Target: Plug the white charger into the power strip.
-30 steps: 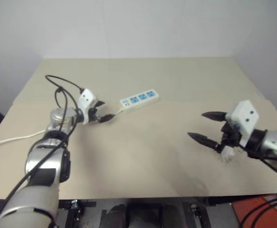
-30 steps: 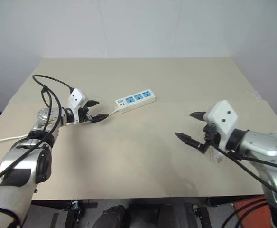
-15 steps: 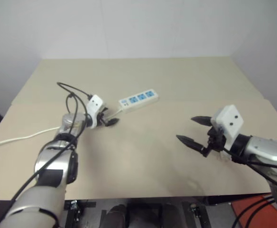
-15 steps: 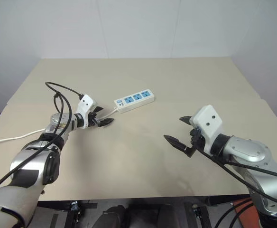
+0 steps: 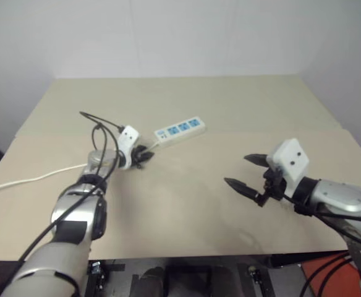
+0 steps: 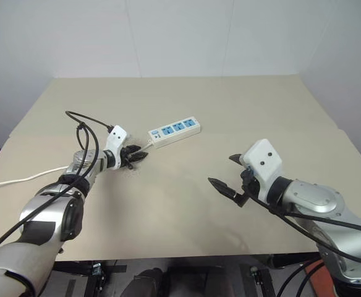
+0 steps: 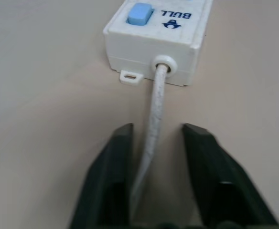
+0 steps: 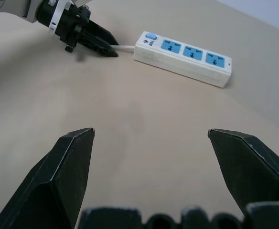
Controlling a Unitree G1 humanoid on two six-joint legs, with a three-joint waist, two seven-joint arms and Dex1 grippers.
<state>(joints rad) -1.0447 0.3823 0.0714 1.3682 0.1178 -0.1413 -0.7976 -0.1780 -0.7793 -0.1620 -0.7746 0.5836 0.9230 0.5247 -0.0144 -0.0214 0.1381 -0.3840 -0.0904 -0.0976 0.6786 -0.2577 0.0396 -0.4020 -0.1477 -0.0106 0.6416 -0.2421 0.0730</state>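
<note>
The left gripper [image 7: 154, 183] is straddling the thin white cord [image 7: 155, 114] just left of the power strip [image 6: 174, 130] on the bench [image 6: 186, 204], fingers narrowed but not pinching it. It should close gently, steadying the power strip. The right gripper [image 6: 227, 174] is hovering spread wide, well apart from the power strip.

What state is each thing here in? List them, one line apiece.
power strip: lying flat on the table, sockets facing up, all three empty.
cord: attached at the strip's switch end, running into the left gripper.
left gripper: down at the cord, just short of the strip.
right gripper: fingers wide open, empty, above the table.
</note>
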